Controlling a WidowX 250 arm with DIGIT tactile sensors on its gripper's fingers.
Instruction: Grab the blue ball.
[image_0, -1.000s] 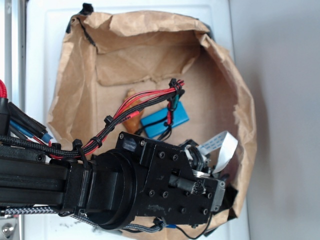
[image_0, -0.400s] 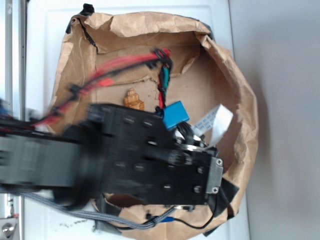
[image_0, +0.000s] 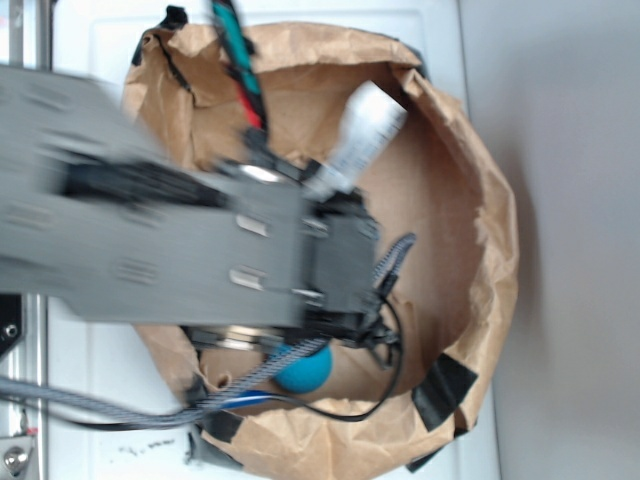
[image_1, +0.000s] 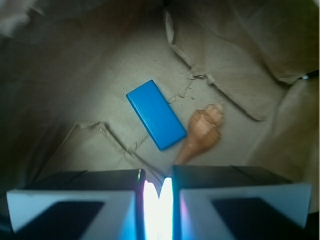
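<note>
Gripper (image_1: 158, 200), at the wrist view's lower edge, appears clenched with nothing between the fingers; the blue ball (image_0: 306, 370), lower centre of the exterior view, looks light and matte, best pinched across its middle.

The ball (image_0: 303, 368) is half covered by the arm (image_0: 180, 245) and cables (image_0: 330, 400), hemmed near the bag wall (image_0: 480, 250). Open floor is left right of it.
</note>
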